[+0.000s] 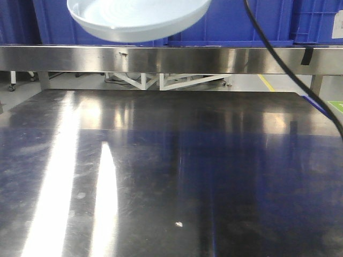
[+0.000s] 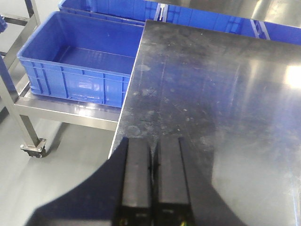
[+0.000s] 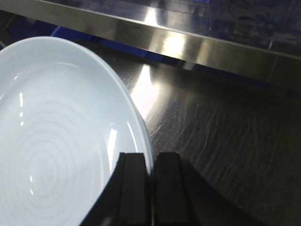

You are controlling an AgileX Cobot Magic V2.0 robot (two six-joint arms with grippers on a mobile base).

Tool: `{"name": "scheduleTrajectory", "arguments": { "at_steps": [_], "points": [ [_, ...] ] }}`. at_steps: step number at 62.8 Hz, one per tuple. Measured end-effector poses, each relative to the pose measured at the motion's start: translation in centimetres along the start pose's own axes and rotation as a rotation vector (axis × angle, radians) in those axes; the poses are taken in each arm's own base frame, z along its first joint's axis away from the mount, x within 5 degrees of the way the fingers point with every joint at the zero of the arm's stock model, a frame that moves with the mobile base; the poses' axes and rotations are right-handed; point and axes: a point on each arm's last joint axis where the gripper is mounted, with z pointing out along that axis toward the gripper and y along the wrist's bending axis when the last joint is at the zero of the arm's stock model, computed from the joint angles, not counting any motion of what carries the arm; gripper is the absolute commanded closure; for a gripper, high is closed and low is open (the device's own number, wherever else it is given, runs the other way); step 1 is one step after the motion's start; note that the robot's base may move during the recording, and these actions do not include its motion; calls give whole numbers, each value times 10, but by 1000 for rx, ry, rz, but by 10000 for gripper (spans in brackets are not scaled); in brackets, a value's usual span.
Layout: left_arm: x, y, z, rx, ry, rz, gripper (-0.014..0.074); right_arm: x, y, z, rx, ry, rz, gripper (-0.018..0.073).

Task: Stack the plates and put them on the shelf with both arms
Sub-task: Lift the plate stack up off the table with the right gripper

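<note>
While pinched shut on the rim, recorded right tool with plate lying to its left, aloft just before shelf edge. Found left tool closed, empty, over bench edge.

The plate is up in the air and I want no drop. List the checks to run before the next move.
1. Right gripper clamped on the plate rim: ok.
2. Left gripper sharing the load: not ok, shut on nothing over the table edge.
3. Stack complete: cannot tell, only one plate shows.
4. Free shelf spot: cannot tell, blue crates stand behind the shelf rail.
5. Cable away from the plate: ok, it hangs apart.
</note>
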Motion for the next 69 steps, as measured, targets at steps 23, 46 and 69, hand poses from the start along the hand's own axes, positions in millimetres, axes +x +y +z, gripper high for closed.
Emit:
{"name": "scheduleTrajectory", "arguments": {
  "at_steps": [23, 46, 69],
  "points": [
    [0, 0, 0, 0, 0, 0, 505, 22, -6, -31, 10, -26, 7, 511],
    [0, 0, 0, 0, 0, 0, 505, 25, -50, -84, 137, -137, 84, 511],
    [0, 0, 0, 0, 0, 0, 505, 73, -75, -142, 261, -197, 154, 511]
  ]
}}
